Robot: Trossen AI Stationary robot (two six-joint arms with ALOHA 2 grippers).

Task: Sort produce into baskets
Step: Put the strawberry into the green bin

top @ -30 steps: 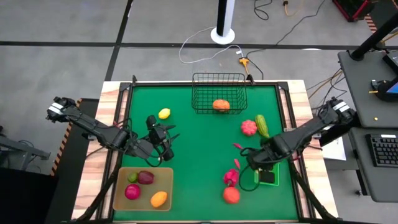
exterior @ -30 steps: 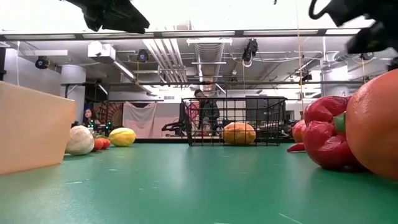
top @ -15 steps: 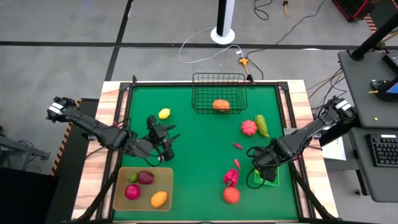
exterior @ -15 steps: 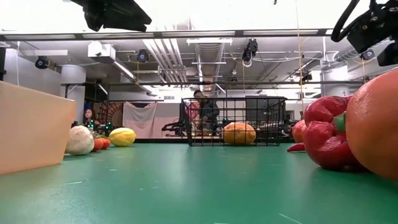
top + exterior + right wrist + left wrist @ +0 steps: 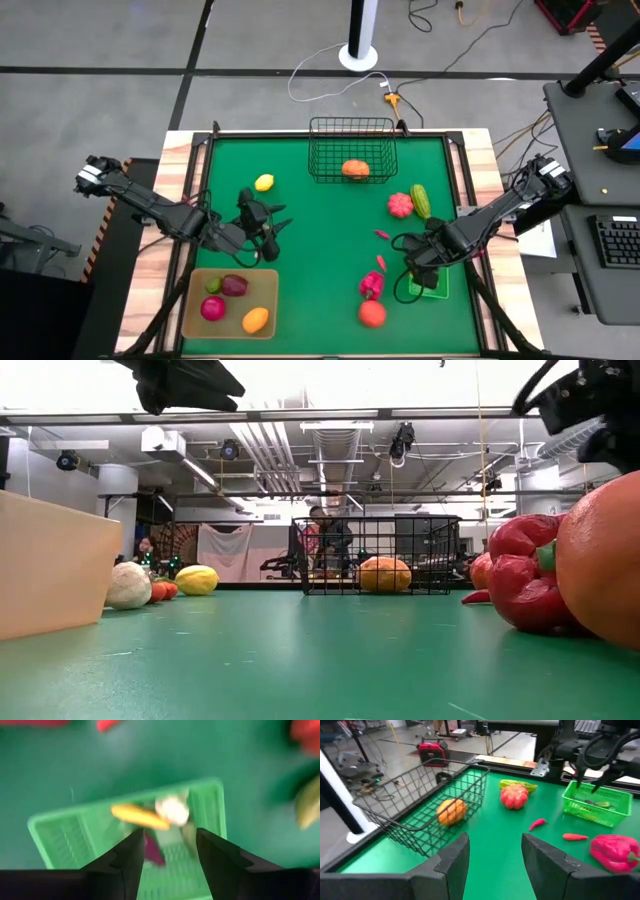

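Note:
The green plastic bin (image 5: 433,283) stands at the right front. It holds a yellow piece (image 5: 139,817), a white piece (image 5: 172,809) and a purple piece (image 5: 153,855). My right gripper (image 5: 167,854) hovers open above the bin (image 5: 65,840) and holds nothing; it also shows in the high view (image 5: 413,264). The black wire basket (image 5: 350,150) at the far edge holds an orange fruit (image 5: 354,169). The tan tray (image 5: 268,280) at the left front holds several pieces. My left gripper (image 5: 274,233) is open and empty above the mat, behind the tray.
Loose on the mat are a yellow lemon (image 5: 264,182), a pink tomato (image 5: 400,205), a green cucumber (image 5: 421,201), two red chillies (image 5: 381,235) (image 5: 381,262), a pink pepper (image 5: 371,285) and an orange ball (image 5: 372,313). The mat's middle is bare.
My right gripper has opened part way over the green bin. It is still above the bin.

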